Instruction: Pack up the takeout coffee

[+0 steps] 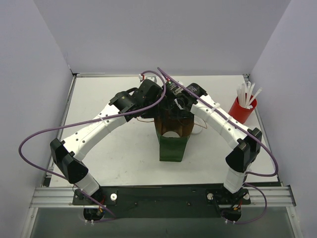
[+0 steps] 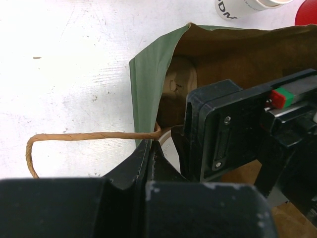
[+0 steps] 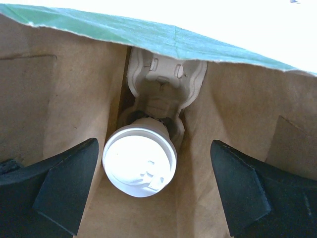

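One takeout coffee cup, seen as a round white lid [image 3: 139, 161], stands in the pulp carrier [image 3: 166, 84] at the bottom of the green paper bag [image 1: 173, 146]. My right gripper [image 3: 154, 148] is inside the bag, open and empty, with its fingers [image 3: 64, 183] either side of the lid and above it. My left gripper [image 2: 151, 148] is shut on the bag's rim [image 2: 148, 74] beside the twine handle [image 2: 84, 136]. A second white cup with dark print [image 2: 245, 6] lies on the table beyond the bag. In the top view both grippers meet over the bag mouth [image 1: 171, 124].
A red cup of white sticks [image 1: 242, 106] stands at the right back of the table; its edge shows in the left wrist view [image 2: 307, 12]. White walls close in the table on three sides. Purple cables loop off both arms.
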`<state>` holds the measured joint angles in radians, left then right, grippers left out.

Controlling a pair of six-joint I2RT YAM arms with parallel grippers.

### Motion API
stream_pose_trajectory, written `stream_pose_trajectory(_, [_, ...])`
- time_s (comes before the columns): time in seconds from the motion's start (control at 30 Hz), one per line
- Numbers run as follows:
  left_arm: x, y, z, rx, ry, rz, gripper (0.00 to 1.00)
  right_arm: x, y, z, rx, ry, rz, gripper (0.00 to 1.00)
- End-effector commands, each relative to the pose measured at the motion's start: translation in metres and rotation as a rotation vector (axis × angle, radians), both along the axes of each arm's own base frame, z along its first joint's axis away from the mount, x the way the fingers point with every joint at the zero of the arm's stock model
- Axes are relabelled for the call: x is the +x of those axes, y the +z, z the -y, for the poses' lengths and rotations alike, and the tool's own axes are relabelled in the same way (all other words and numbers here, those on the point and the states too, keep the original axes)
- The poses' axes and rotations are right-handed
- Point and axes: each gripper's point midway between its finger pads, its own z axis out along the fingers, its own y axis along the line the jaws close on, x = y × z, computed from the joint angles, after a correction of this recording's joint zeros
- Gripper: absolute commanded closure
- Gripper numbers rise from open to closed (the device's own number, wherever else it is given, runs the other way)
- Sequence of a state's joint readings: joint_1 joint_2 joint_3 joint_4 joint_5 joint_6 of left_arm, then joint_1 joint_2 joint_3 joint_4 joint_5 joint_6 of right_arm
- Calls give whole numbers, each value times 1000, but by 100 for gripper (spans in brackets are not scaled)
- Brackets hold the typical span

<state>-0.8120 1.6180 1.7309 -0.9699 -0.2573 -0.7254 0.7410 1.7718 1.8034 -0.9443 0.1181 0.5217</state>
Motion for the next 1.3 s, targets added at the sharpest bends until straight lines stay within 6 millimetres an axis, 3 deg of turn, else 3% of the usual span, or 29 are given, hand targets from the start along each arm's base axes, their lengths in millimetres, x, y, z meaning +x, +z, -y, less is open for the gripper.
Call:
stream_pose_trajectory(0.0, [2,15,0,-10,-3,30,100,-5,33,6,38,-9,63,10])
stream_pose_trajectory(1.27, [2,15,-16,8,44,42,100,-12,110,20,198,-51,246,10])
